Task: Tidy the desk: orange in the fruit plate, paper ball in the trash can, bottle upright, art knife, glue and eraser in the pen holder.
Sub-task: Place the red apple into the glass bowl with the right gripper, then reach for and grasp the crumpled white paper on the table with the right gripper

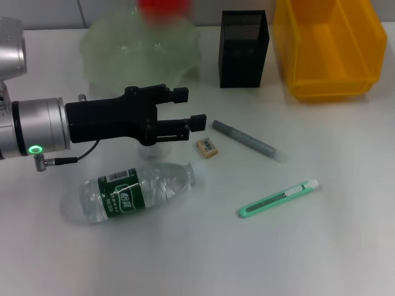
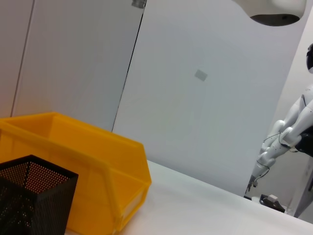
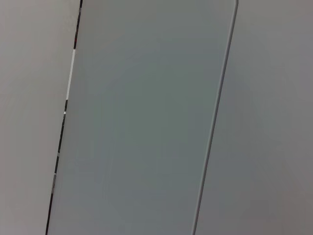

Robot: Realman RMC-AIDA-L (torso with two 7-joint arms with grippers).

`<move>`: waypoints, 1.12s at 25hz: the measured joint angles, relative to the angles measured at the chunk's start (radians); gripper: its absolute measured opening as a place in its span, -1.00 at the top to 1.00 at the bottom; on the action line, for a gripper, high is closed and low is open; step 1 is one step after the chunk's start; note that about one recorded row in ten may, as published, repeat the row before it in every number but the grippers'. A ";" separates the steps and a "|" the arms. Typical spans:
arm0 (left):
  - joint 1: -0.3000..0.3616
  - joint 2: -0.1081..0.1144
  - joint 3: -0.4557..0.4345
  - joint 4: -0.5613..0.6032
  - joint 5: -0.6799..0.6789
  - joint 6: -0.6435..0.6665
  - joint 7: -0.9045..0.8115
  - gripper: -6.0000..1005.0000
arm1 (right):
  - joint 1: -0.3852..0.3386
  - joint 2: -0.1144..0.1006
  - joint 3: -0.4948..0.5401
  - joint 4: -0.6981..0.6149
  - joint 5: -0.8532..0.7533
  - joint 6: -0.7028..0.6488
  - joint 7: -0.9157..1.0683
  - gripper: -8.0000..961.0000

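1. Reviewing the head view, you found the left gripper [image 1: 188,108] stretched out over the middle of the desk [image 1: 321,246], its two black fingers spread apart with nothing between them.
2. You saw that it hung above the ground between the fruit plate [image 1: 111,49] and the bottle [image 1: 136,192], with the eraser [image 1: 207,148] just beyond its fingertips. Its height over the desk was roughly a hand's length.
3. You noted the bottle lying on its side, cap end towards the eraser, so the upright step was not done.
4. You noted the glue [image 1: 244,138] lying flat between the eraser and the pen holder [image 1: 244,48], and the art knife [image 1: 279,198] lying well apart, nearer the front edge. The pen holder stood beside the yellow trash can [image 1: 327,52].
5. You saw a red-orange shape, apparently the orange [image 1: 162,7], in the air above the fruit plate; that step was not yet complete. No paper ball was visible.
6. You could not find the right gripper in any view; its wrist camera showed only a plain wall.
7. You would have judged the step in hand to be the release of the orange into the fruit plate. The next move called for lowering the spread fingers squarely over the eraser or the bottle and closing on it without nudging its neighbour.
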 joint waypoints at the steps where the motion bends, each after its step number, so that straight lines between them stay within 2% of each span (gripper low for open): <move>1: 0.000 0.000 0.000 0.000 0.000 0.000 0.000 -0.56 | 0.000 0.000 0.000 0.001 0.000 0.000 0.000 0.51; 5: 0.000 0.000 0.000 0.001 0.000 0.001 0.000 -0.56 | 0.002 0.000 -0.001 0.003 -0.002 0.000 0.000 0.22; 10: 0.000 0.000 0.000 0.001 0.000 0.002 0.000 -0.56 | -0.001 0.000 -0.001 0.003 -0.001 0.000 0.000 -0.28; 18: 0.000 0.000 0.000 0.002 0.000 0.002 0.001 -0.56 | -0.007 0.000 0.008 -0.002 0.005 -0.005 0.001 -0.36; 20: 0.000 0.000 0.000 0.002 0.000 0.001 0.004 -0.56 | -0.026 -0.001 0.010 -0.014 0.049 -0.023 0.002 -0.36; 23: 0.000 0.000 -0.002 0.002 0.000 0.000 0.013 -0.56 | -0.083 -0.005 0.008 -0.052 0.156 -0.098 0.004 -0.36; 24: 0.000 0.000 -0.007 0.001 0.002 -0.001 0.014 -0.56 | -0.128 -0.007 0.010 -0.085 0.203 -0.171 0.024 -0.36; 25: 0.000 0.000 -0.007 0.001 0.002 -0.001 0.014 -0.56 | -0.128 -0.007 0.010 -0.085 0.203 -0.171 0.024 -0.36; 28: 0.000 0.004 -0.014 0.001 0.005 -0.002 0.015 -0.56 | -0.223 -0.014 0.006 -0.156 0.234 -0.309 0.091 -0.36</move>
